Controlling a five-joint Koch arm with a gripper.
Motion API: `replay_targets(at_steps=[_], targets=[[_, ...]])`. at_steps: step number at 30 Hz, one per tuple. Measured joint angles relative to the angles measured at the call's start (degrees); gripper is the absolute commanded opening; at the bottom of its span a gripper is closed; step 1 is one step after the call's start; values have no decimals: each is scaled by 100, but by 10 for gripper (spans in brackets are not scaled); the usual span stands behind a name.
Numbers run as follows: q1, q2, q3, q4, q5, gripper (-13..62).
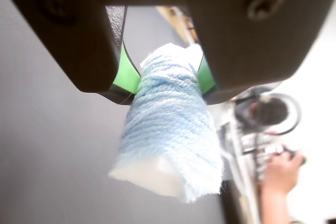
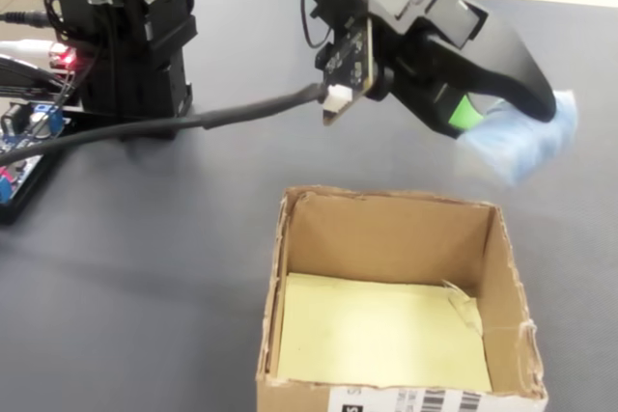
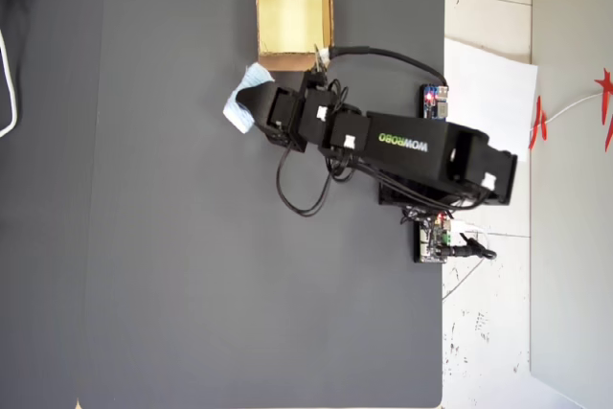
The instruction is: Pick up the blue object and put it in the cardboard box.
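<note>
We see the pincer point(image 1: 168, 85) pinching the blue object point(image 1: 170, 135).

Wrist view shows green pads clamping it. In the fixed view it hangs beyond the cardboard box point(image 2: 396, 306); overhead, beside the box near the worktop's point(image 3: 192, 265) top edge.

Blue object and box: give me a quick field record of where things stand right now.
blue object: pinched between the green pads of the end effector, lifted off the mat
end effector state: shut on the blue object
cardboard box: open, only its pale yellow floor showing inside
object versus box: in the overhead view the blue object sits outside the box, near its lower left corner
surface: dark grey mat
task status: held, not yet placed
</note>
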Motion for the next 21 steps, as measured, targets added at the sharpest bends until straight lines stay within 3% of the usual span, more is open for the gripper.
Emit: replay_targets(at_steps=[13,16,21], targets=[[2136,413,-9,290,88,97],[2312,413,-44,721,18,250],[2435,413,-193,1274,18,315]])
